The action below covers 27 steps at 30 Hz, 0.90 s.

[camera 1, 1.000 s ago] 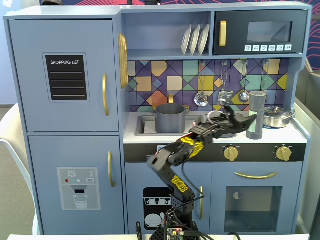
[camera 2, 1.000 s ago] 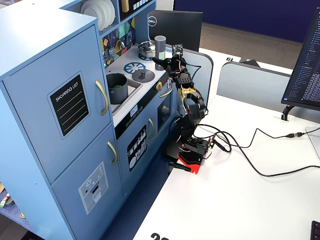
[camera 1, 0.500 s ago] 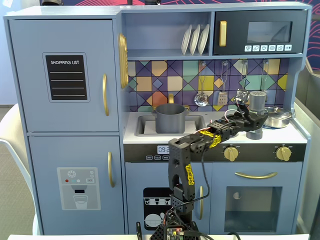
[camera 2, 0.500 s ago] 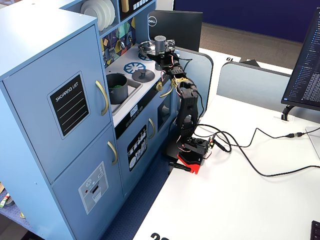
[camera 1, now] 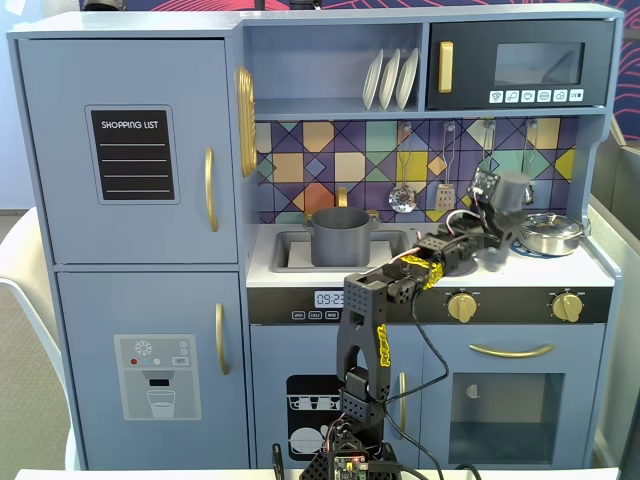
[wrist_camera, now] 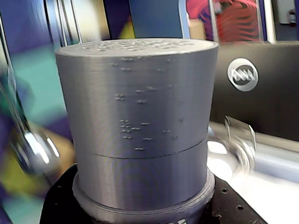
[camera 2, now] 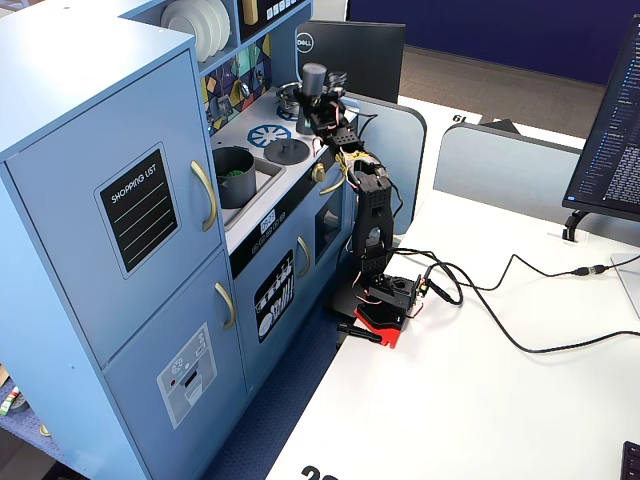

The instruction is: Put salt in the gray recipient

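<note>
The salt shaker [camera 1: 514, 189] is a plain gray cylinder. It fills the wrist view [wrist_camera: 140, 116], standing upright in black jaws closed around its base. My gripper [camera 1: 500, 212] is shut on it and holds it above the stove top at the right of the toy kitchen. The shaker also shows in a fixed view [camera 2: 314, 80]. The gray recipient [camera 1: 341, 236] is a gray pot standing in the sink, left of the gripper in that fixed view. In the side fixed view the pot [camera 2: 233, 176] has something green inside.
A shiny steel pan [camera 1: 550, 232] sits on the stove just right of the gripper. A dark round lid [camera 2: 286, 150] lies on the counter between sink and stove. Utensils [camera 1: 404, 196] hang on the back wall. The microwave shelf [camera 1: 510, 112] is overhead.
</note>
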{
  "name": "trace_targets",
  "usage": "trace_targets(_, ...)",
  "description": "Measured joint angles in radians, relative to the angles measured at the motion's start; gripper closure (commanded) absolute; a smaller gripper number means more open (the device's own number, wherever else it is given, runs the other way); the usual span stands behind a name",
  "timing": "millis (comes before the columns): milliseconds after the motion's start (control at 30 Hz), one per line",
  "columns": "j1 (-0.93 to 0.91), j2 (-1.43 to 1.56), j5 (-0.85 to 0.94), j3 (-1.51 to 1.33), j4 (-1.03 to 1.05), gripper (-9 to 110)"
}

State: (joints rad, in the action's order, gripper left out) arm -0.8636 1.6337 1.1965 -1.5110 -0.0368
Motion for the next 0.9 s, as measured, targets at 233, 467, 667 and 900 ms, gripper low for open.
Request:
trace_targets(233,0.098,0.245,-0.376,0.138,0.261,102)
trace_targets(467,0.334,0.380,-0.991,0.221,0.601,101)
trace_targets(667,0.571,0.356,-1.537,0.318,0.818,101)
trace_targets(900,0.795,0.189,-2.017,0.515,0.960,101)
